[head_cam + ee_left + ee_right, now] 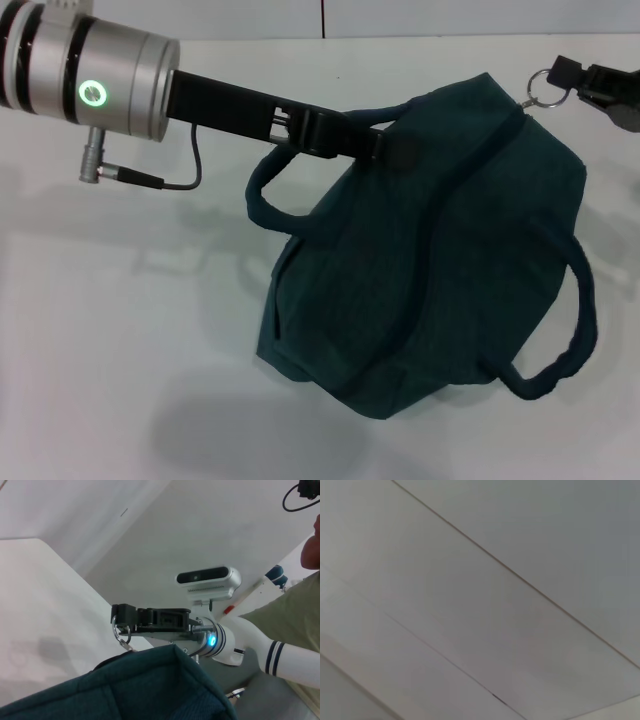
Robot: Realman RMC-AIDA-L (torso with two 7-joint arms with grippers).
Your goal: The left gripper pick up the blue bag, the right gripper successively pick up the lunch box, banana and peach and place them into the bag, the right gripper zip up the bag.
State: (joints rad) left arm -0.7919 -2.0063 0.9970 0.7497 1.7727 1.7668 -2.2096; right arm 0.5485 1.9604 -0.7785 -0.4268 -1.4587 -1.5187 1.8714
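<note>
On my head view the blue bag (430,250) hangs over the white table (120,330), its long axis running diagonally. My left gripper (385,148) is clamped on its top edge; my right gripper (568,78) pinches the zipper ring (543,88)

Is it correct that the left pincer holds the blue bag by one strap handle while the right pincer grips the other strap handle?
Not quite. The right pincer grips the metal ring zipper pull at the far corner of the blue bag, not a strap; the head view and left wrist view show this. The left pincer holds the bag at its fabric edge, not at a strap handle.
</note>
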